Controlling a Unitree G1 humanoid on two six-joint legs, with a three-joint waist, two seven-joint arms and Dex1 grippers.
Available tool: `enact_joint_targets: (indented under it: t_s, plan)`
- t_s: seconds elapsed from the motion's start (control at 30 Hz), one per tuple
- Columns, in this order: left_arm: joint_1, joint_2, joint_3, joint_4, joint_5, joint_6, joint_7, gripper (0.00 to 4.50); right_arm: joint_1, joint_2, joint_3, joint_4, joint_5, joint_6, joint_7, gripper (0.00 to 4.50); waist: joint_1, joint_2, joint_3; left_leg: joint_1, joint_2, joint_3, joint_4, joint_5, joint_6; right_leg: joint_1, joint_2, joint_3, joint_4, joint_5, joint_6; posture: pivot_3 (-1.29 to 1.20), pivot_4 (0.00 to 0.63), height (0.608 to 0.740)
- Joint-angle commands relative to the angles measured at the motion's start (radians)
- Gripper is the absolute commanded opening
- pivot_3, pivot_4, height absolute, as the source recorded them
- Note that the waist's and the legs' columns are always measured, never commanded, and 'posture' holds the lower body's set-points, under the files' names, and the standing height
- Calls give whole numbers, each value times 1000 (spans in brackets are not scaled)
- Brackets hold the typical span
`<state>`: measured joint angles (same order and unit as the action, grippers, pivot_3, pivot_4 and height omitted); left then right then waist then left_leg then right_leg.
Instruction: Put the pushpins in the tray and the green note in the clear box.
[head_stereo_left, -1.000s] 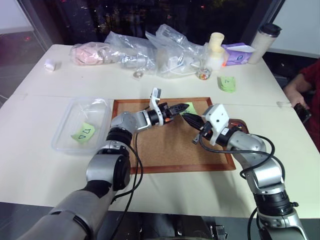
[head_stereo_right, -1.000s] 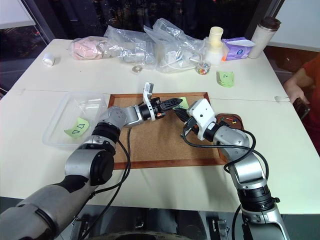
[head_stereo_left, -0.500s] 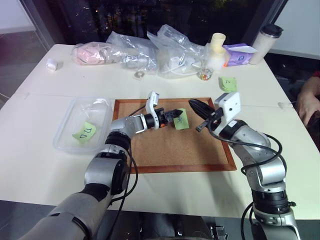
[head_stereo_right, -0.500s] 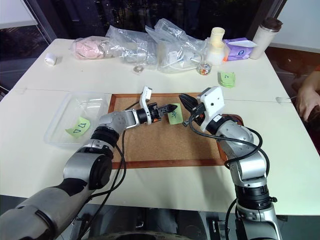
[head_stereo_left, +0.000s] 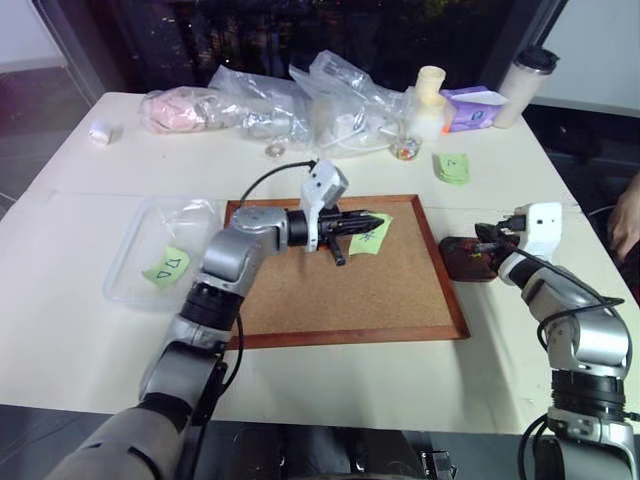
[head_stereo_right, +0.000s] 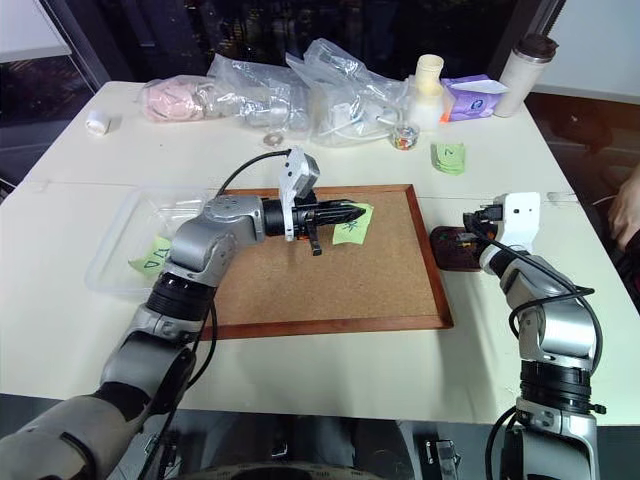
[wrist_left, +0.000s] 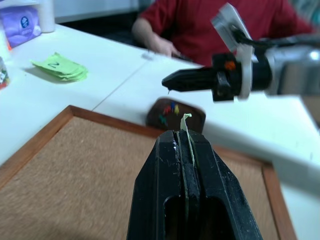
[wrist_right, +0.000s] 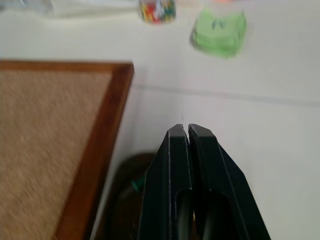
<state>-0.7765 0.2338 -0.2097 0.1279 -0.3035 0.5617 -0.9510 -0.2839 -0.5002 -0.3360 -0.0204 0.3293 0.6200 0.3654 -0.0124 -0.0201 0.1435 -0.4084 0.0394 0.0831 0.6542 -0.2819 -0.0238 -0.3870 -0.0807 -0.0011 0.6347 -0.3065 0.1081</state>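
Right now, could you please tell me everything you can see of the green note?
The green note is a small light-green square of thin paper with a dark scribble at its middle. The left gripper is shut on one edge, holding it above the corkboard near the board's far side; it appears to hang clear of the cork. In the left wrist view only a thin curled green edge shows between the fingers.

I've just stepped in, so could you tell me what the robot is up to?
The left gripper is shut on the green note, holding it above the corkboard. The right gripper is shut over the tray, where pushpins already lie. The clear box holds a different green note.
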Motion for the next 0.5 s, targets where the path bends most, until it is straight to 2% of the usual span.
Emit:
enact_joint_targets:
  t_s: [0.03, 0.23, 0.27, 0.3, 0.33, 0.5]
  plan:
    - [8, 29, -12, -78, 1, -1, -11, 33, 10, -19, -1, -8, 5, 11, 11, 0, 1, 0, 0, 0, 0, 0, 0, 0, 0, 0, 0, 0, 0, 0, 0, 0, 150, 740]
    - [24, 52, -1, -66, -6, 10, 0, 33, 42, -12, -8, -37, 16, 34, 7, 0, 3, 0, 0, -1, 0, -1, 3, 0, 1, 1, 0, 0, 0, 0, 0, 0, 150, 740]
    - [26, 54, 0, -63, -6, 9, 0, 0, 48, -11, -8, -41, 17, 34, 7, 445, 3, 0, 0, -1, 0, -1, 3, 0, 1, 1, 0, 0, 0, 0, 0, 0, 150, 740]
    - [27, 55, 0, -61, -6, 8, 0, 0, 52, -10, -9, -43, 18, 33, 7, 614, 3, 0, 0, -1, 0, -1, 3, 0, 1, 1, 0, 0, 0, 0, 0, 0, 150, 740]
    - [27, 55, 0, -59, -6, 7, 0, 0, 55, -10, -9, -44, 19, 33, 6, 967, 3, 0, 0, -1, 0, -1, 4, 0, 1, 1, 0, 0, 1, 0, 0, 0, 150, 740]
    - [31, 60, 0, -45, -5, 2, -4, 0, 67, -13, -21, -63, 23, 30, -1, 3532, 2, 0, 0, -1, 0, -1, 5, -1, 1, 1, 0, 0, 2, 0, 0, 0, 150, 740]
